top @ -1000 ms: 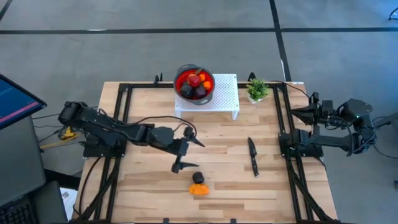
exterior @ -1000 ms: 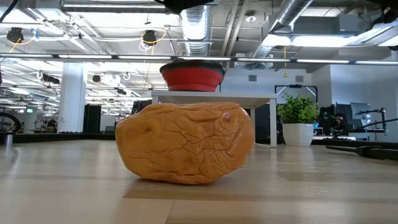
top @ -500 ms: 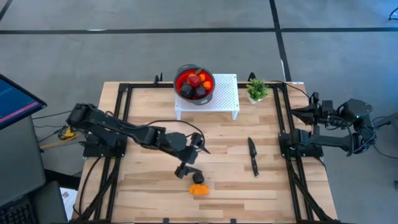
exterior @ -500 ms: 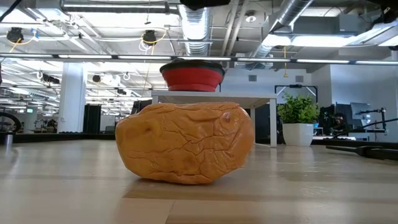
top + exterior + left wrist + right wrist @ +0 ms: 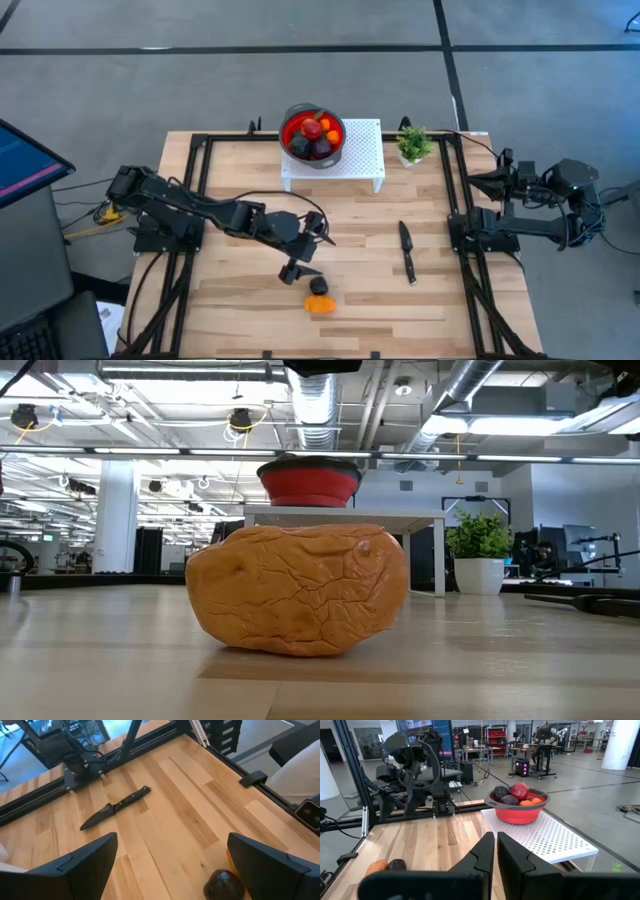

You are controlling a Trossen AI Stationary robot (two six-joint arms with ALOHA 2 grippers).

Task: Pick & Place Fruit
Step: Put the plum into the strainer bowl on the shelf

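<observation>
Even, bright overhead light gave soft shadows on the table (image 5: 250, 290), ceiling lamps (image 5: 240, 420) glared in the low view, background slightly soft.

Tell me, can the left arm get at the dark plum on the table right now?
Probably yes. The left gripper hangs open just beside the dark plum, and nothing lies between them. The larger orange piece sits against the plum's far side, so it shouldn't block the way.

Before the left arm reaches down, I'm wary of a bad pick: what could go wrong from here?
The plum touches the orange piece, so the open left hand may nudge or catch both. Being round, the plum could roll away across the table. The knife lies apart, a lesser worry.
</observation>
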